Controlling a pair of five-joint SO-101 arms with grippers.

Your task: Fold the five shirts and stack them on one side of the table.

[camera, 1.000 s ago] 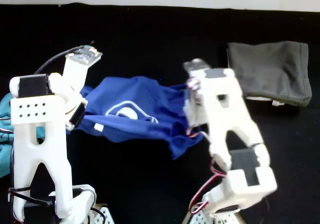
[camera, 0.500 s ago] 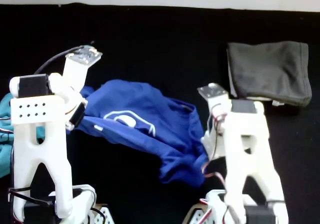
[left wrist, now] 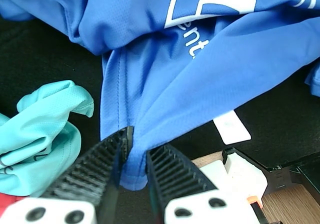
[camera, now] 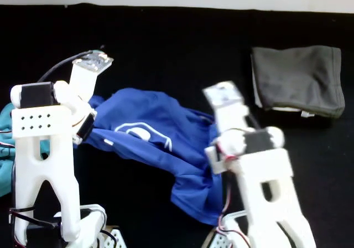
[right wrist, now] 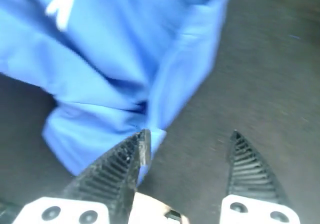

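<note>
Broadly, the black table carries three garments in the high view. The blue shirt is the largest, lying rumpled and unfolded across the middle of the frame, from the left arm down toward the lower centre. A grey shirt sits folded in the upper right, well apart from it, and looks like the start of the stack. A teal shirt is bunched at the left edge, just beside the blue one.

The left gripper is pinching a hem of the blue shirt, its jaws pressed onto the cloth, with the teal shirt near them. The right gripper is spread wide over bare table, one finger at a loose corner of the blue shirt and nothing between the jaws.

I judge the step in hand to be laying the blue shirt flat before folding. The next move probably calls for the right gripper to shift sideways onto that corner, close, and pull away from the left to stretch the cloth.
</note>
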